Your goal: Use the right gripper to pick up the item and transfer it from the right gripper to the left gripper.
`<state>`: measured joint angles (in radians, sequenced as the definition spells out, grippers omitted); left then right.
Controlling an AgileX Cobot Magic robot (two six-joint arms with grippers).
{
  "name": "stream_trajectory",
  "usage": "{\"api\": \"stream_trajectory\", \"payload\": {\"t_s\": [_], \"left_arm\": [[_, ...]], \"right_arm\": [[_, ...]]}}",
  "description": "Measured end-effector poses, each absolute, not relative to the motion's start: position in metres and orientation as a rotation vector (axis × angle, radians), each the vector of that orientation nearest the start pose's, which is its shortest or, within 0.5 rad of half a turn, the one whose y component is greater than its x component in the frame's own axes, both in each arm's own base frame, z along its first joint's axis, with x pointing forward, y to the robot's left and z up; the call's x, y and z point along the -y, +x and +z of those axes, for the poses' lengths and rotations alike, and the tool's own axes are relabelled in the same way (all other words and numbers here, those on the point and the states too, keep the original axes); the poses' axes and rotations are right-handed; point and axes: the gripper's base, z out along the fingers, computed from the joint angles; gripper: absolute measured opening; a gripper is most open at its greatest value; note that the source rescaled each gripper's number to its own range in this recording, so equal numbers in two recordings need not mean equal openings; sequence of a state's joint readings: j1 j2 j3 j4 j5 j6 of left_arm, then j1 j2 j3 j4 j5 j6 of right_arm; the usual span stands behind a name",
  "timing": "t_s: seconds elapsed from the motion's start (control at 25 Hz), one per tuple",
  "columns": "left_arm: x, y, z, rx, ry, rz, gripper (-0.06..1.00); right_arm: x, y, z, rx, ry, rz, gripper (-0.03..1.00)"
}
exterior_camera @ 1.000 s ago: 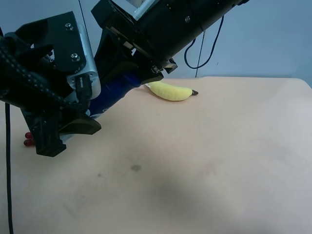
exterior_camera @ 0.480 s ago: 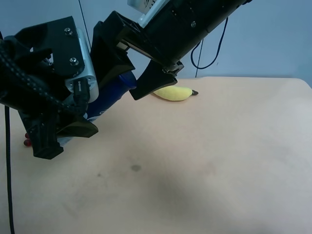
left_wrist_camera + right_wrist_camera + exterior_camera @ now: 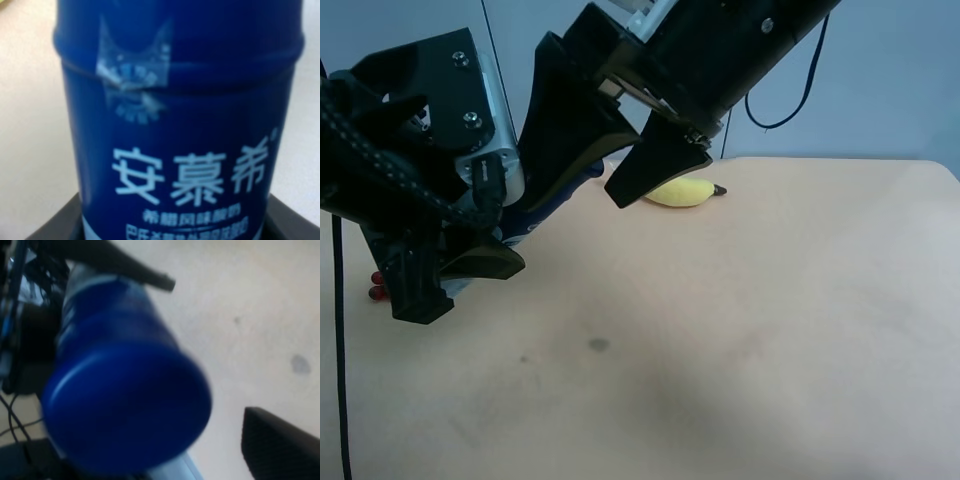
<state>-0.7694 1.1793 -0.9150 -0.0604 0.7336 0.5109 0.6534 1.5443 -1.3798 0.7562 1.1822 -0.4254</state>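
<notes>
The bottle [image 3: 552, 197] is dark blue and is held tilted above the table. The left gripper [image 3: 505, 238], with the boxy housing and braided cable, is shut on its lower part. The right gripper [image 3: 578, 198] comes down from the top of the exterior view. Its jaws are spread wide on either side of the bottle's cap end and do not touch it. In the right wrist view the blue cap [image 3: 125, 395] fills the middle, and one of the gripper's fingers [image 3: 280, 447] stands apart from it. In the left wrist view the bottle's blue label [image 3: 180, 125] with white characters fills the frame.
A yellow banana [image 3: 682, 192] lies at the far side of the beige table [image 3: 740, 330], just behind the right gripper. Red grapes [image 3: 377, 285] peek out at the view's left edge, behind the left gripper. A thin black cable hangs at the back.
The right gripper's jaws have opened and let go of the bottle, and the arm has shifted a little to the view's right. The bottle stays in the left gripper, which has hardly moved.
</notes>
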Motion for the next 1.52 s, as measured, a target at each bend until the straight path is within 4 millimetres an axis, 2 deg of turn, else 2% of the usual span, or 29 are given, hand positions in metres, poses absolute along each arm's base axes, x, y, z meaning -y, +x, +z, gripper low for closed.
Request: {"api": "stream_trajectory", "payload": {"t_s": [0.28, 0.52, 0.72, 0.92, 1.08, 1.2, 1.28, 1.52], "left_arm": [[0.166, 0.166, 0.304, -2.018, 1.453, -0.18, 0.0], [0.166, 0.166, 0.304, -2.018, 1.455, -0.179, 0.0], [0.166, 0.166, 0.304, -2.018, 1.455, -0.177, 0.0], [0.166, 0.166, 0.304, -2.018, 1.455, -0.177, 0.0], [0.166, 0.166, 0.304, -2.018, 1.455, -0.177, 0.0], [0.166, 0.166, 0.304, -2.018, 1.455, -0.177, 0.0], [0.166, 0.166, 0.304, -2.018, 1.455, -0.177, 0.0], [0.166, 0.166, 0.304, -2.019, 1.454, -0.178, 0.0]], "right_arm": [[-0.217, 0.194, 0.372, -2.38, -1.208, 1.025, 1.0], [-0.186, 0.178, 0.396, -2.299, -1.237, 0.74, 0.99], [-0.157, 0.163, 0.415, -2.269, -1.145, 0.537, 0.99], [-0.128, 0.141, 0.433, -2.221, -1.022, 0.442, 0.99], [-0.103, 0.113, 0.425, -2.204, -0.993, 0.404, 0.99], [-0.083, 0.092, 0.404, -2.211, -0.995, 0.355, 1.0], [-0.072, 0.082, 0.381, -2.246, -1.005, 0.322, 1.0], [-0.044, 0.046, 0.33, -2.285, -0.989, 0.317, 1.0]]}}
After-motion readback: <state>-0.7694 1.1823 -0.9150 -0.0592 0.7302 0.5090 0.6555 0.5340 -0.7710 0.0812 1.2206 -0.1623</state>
